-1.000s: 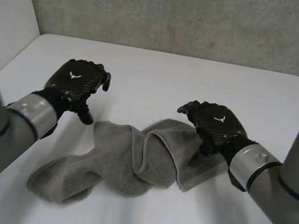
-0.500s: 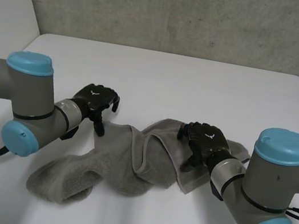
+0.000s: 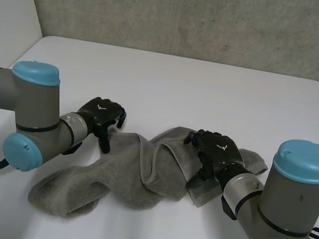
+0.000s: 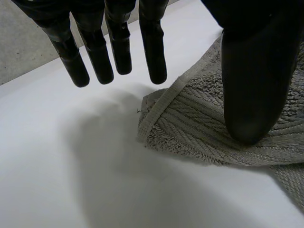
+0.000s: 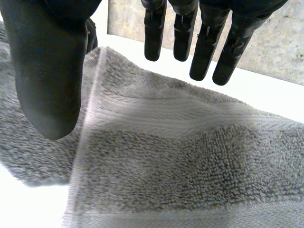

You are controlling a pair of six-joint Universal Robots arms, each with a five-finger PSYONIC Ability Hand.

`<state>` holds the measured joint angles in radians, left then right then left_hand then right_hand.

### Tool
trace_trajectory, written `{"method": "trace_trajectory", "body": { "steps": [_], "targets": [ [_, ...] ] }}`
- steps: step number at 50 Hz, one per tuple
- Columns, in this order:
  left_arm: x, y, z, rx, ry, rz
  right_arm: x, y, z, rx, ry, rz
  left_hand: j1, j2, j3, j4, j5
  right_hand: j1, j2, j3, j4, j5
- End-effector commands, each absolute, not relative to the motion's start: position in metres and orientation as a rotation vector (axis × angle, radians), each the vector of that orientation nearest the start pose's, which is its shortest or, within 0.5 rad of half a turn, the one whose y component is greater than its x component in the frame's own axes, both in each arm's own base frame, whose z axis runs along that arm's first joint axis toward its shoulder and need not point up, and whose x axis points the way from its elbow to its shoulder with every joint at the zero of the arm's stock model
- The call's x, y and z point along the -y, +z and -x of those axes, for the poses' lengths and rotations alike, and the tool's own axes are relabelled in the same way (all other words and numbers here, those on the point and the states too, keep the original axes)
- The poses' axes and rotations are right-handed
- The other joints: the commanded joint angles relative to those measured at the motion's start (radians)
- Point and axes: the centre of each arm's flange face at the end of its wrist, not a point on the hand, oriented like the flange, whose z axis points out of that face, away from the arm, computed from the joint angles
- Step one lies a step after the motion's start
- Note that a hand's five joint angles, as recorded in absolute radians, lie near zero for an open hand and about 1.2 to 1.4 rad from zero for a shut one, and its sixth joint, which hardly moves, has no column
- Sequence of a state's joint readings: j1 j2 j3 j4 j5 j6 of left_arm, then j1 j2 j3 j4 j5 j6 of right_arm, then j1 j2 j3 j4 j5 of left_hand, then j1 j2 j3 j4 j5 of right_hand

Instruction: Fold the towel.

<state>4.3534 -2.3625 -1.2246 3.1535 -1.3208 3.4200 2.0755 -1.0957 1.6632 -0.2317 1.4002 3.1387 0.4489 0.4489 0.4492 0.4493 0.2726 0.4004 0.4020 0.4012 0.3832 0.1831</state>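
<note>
Grey terry towel crumpled, ribbed border; left robot hand, right robot hand both wide, empty.

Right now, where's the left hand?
In the head view, left of centre: the left hand is at a corner of the towel, across from the right hand.

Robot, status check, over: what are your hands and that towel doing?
Left hand open, thumb over a towel corner. Right hand open above the towel's other end. Towel crumpled on the table, not yet folded.
</note>
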Motion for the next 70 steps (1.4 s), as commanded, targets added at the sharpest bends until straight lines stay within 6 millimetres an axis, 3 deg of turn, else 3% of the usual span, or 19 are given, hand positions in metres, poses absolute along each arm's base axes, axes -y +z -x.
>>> {"method": "trace_trajectory", "body": {
  "steps": [1,16,20,22,25,27,34,36,37,42,44,45,47,51,53,56,60,62,70],
  "targets": [
    [0.33,0.114,0.288,-2.653,-1.803,-1.115,0.219,0.145,-0.295,-2.141,-1.49,0.722,0.014,0.014,0.014,0.014,0.016,-0.048,-0.05,-0.049,-0.031,-0.006],
    [0.331,0.107,0.288,-2.677,-1.766,-1.118,0.23,0.126,-0.3,-2.17,-1.531,0.754,0.134,0.134,0.134,0.134,0.136,0.181,0.179,0.18,0.198,0.223],
    [0.33,0.107,0.288,-2.683,-1.759,-1.115,0.232,0.124,-0.301,-2.166,-1.551,0.785,0.278,0.278,0.278,0.278,0.28,0.465,0.463,0.464,0.482,0.507],
    [0.33,0.11,0.288,-2.679,-1.761,-1.115,0.233,0.123,-0.301,-2.168,-1.557,0.785,0.608,0.608,0.608,0.608,0.61,0.79,0.788,0.789,0.807,0.832],
    [0.33,0.113,0.288,-2.674,-1.766,-1.111,0.237,0.125,-0.299,-2.171,-1.569,0.774,0.71,0.71,0.71,0.71,0.712,0.95,0.948,0.949,0.967,0.993],
    [0.331,0.123,0.286,-2.645,-1.785,-1.082,0.239,0.134,-0.299,-2.154,-1.592,0.763,0.946,0.946,0.946,0.946,0.948,0.996,0.994,0.995,1.013,1.039],
    [0.332,0.167,0.281,-2.536,-1.903,-0.981,0.242,0.168,-0.297,-2.068,-1.682,0.733,0.947,0.947,0.947,0.947,0.949,0.996,0.994,0.995,1.013,1.039],
    [0.33,0.193,0.279,-2.478,-1.982,-0.949,0.252,0.182,-0.29,-2.072,-1.709,0.721,0.947,0.947,0.947,0.947,0.949,0.996,0.994,0.995,1.013,1.039],
    [0.33,0.193,0.279,-2.478,-1.982,-0.949,0.252,0.182,-0.29,-2.072,-1.709,0.721,0.947,0.947,0.947,0.947,0.949,0.996,0.994,0.995,1.013,1.039],
    [0.315,0.24,0.273,-2.378,-2.108,-0.922,0.27,0.218,-0.272,-2.071,-1.698,0.733,0.947,0.947,0.947,0.947,0.949,0.996,0.994,0.995,1.013,1.039],
    [0.31,0.248,0.271,-2.367,-2.122,-0.921,0.272,0.241,-0.264,-2.075,-1.634,0.858,0.947,0.947,0.947,0.947,0.949,0.996,0.994,0.995,1.013,1.039],
    [0.31,0.248,0.271,-2.367,-2.123,-0.921,0.272,0.241,-0.264,-2.075,-1.633,0.859,0.947,0.947,0.947,0.947,0.949,0.996,0.994,0.995,1.013,1.039],
    [0.298,0.261,0.268,-2.346,-2.129,-0.938,0.269,0.255,-0.258,-2.074,-1.567,1.063,0.947,0.947,0.947,0.947,0.949,0.996,0.994,0.995,1.013,1.039],
    [0.283,0.271,0.262,-2.362,-2.091,-0.961,0.262,0.262,-0.251,-2.091,-1.516,1.321,0.947,0.947,0.947,0.947,0.949,0.996,0.994,0.995,1.013,1.039],
    [0.27,0.275,0.256,-2.373,-1.993,-1.031,0.256,0.265,-0.241,-2.12,-1.444,1.583,0.947,0.947,0.947,0.947,0.949,0.996,0.994,0.995,1.013,1.039],
    [0.266,0.272,0.25,-2.358,-1.874,-1.115,0.261,0.267,-0.239,-2.143,-1.418,1.727,0.947,0.947,0.947,0.947,0.949,0.996,0.994,0.995,1.013,1.039],
    [0.274,0.274,0.248,-2.281,-1.841,-1.161,0.282,0.27,-0.241,-2.179,-1.489,1.733,0.947,0.947,0.947,0.947,0.949,0.996,0.994,0.995,1.013,1.039],
    [0.295,0.268,0.243,-2.25,-1.797,-1.161,0.304,0.274,-0.244,-2.205,-1.563,1.73,0.947,0.947,0.947,0.947,0.949,0.996,0.994,0.995,1.013,1.039],
    [0.33,0.267,0.245,-2.201,-1.797,-1.077,0.339,0.285,-0.257,-2.215,-1.766,1.696,0.947,0.947,0.947,0.947,0.949,0.996,0.994,0.995,1.013,1.039]
  ]
}}
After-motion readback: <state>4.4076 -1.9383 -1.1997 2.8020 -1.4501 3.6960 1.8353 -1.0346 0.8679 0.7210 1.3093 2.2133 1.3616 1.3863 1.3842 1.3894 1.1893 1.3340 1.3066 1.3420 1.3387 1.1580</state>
